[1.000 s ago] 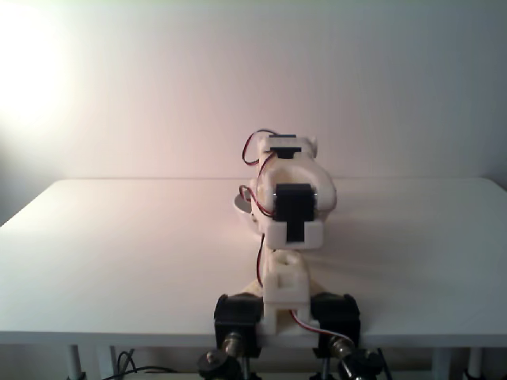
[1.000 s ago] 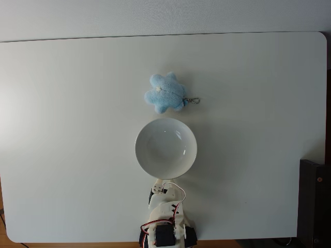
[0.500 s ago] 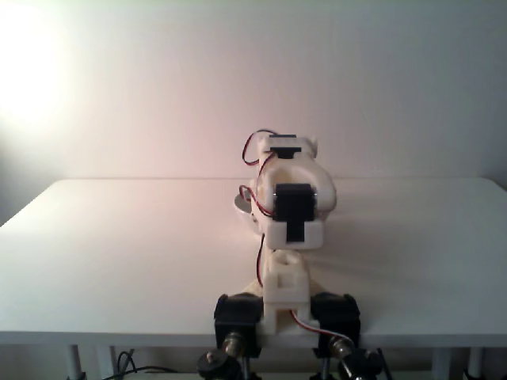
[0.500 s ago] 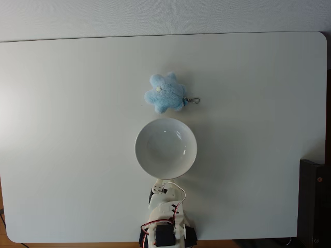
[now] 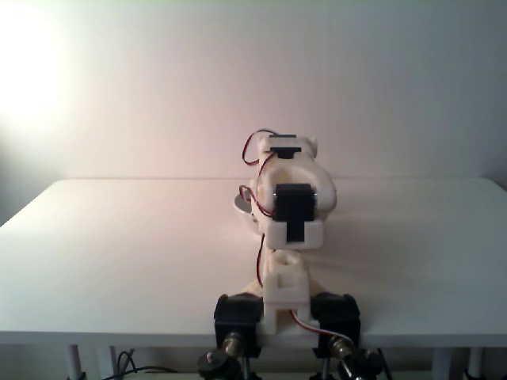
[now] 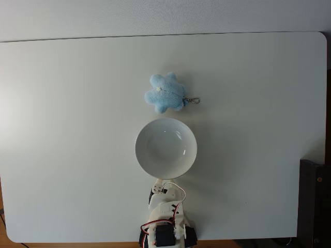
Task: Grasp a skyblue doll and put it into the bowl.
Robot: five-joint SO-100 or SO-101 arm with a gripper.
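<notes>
Seen from above, the skyblue doll (image 6: pixel 165 93), a fluffy star-shaped plush with a small metal chain on its right, lies on the white table just beyond the bowl (image 6: pixel 166 148). The bowl is round, white and has nothing in it. The white arm (image 6: pixel 166 219) sits folded at the table's near edge, and its gripper (image 6: pixel 156 185) rests just short of the bowl's near rim, well apart from the doll. The fingers are too small to read. In the low fixed view the folded arm (image 5: pixel 289 206) hides the doll, and a sliver of the bowl (image 5: pixel 239 204) peeks out on its left.
The white table (image 6: pixel 67 129) spreads wide on both sides of the bowl and doll. A dark object (image 6: pixel 313 201) stands off the table's right edge. Black clamps (image 5: pixel 238 317) fix the arm's base to the front edge.
</notes>
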